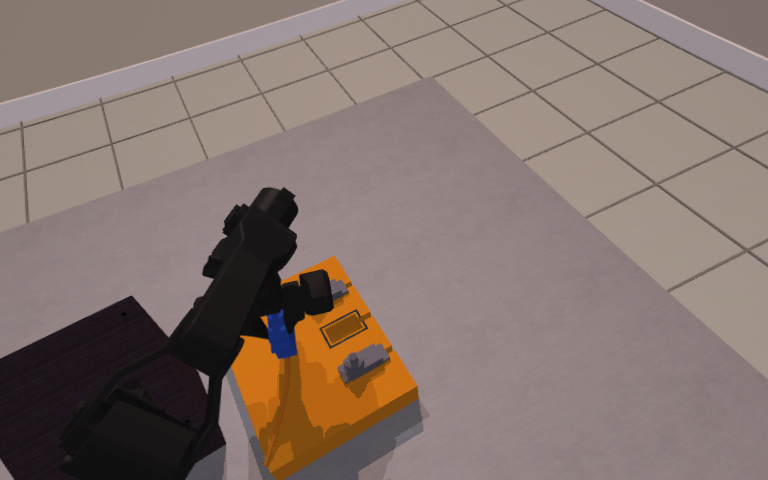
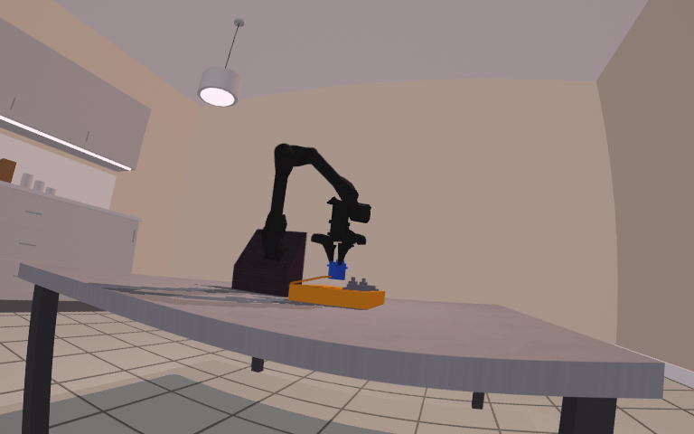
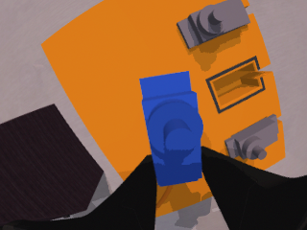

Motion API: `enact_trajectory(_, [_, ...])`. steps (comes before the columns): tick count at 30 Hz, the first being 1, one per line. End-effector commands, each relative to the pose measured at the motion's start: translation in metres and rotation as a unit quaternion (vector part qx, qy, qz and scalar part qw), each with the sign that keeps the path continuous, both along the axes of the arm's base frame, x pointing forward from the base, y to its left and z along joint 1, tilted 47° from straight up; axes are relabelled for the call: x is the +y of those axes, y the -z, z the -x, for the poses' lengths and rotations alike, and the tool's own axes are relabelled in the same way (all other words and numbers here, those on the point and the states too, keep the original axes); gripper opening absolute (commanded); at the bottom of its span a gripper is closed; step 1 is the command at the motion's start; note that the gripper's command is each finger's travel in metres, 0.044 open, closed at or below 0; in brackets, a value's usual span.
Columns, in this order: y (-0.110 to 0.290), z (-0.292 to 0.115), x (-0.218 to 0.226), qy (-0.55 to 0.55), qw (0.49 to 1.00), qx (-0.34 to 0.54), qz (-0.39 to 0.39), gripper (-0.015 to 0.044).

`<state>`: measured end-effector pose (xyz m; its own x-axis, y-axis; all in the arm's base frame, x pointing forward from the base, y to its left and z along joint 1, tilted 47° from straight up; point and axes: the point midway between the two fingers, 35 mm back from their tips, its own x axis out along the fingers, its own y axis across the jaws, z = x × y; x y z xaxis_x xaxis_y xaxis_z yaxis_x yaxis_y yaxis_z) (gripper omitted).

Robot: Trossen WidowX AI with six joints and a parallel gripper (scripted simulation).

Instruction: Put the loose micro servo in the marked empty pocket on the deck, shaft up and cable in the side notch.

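The blue micro servo (image 1: pixel 281 339) (image 2: pixel 336 269) (image 3: pixel 173 125) is held above the orange deck (image 1: pixel 368 403) (image 2: pixel 327 298) (image 3: pixel 96 53). My gripper (image 2: pixel 336 262) (image 3: pixel 176 156) is shut on it; the fingertips are partly hidden in the top view. The output shaft points up toward the wrist camera. The marked pocket (image 1: pixel 343 328) (image 3: pixel 227 93) is empty, to the servo's right in the wrist view. Its long side is turned at a clear angle to the servo's. Its side notch (image 3: pixel 259 73) opens at the deck edge. The orange cable (image 1: pixel 286 384) (image 2: pixel 314 278) (image 3: pixel 164 195) trails from the servo's opposite end across the deck.
Grey servos (image 1: pixel 365 362) (image 3: pixel 216 21) (image 3: pixel 254 139) sit on either side of the pocket with raised shafts. The arm's dark base block (image 1: pixel 67 367) (image 2: pixel 250 268) (image 3: pixel 48 163) stands beside the deck. The grey table (image 1: pixel 509 283) (image 2: pixel 435 327) carries both.
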<state>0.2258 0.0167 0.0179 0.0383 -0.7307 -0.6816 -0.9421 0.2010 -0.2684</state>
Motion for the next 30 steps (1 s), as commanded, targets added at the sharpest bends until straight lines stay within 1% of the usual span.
enact_trajectory(1, [0.0,-0.0014,0.0016,-0.039,0.998,0.04,-0.001,0.0])
enact_trajectory(8, [0.0002,-0.0016,0.0018,-0.122,0.984,0.128,0.003,0.0])
enact_trajectory(15, [0.0001,-0.0015,0.0017,-0.202,0.956,0.214,0.008,0.0])
enact_trajectory(23, [0.0001,-0.0014,0.0017,-0.289,0.907,0.307,0.013,0.0])
enact_trajectory(30, [0.0001,-0.0013,0.0016,-0.36,0.85,0.383,0.017,0.0])
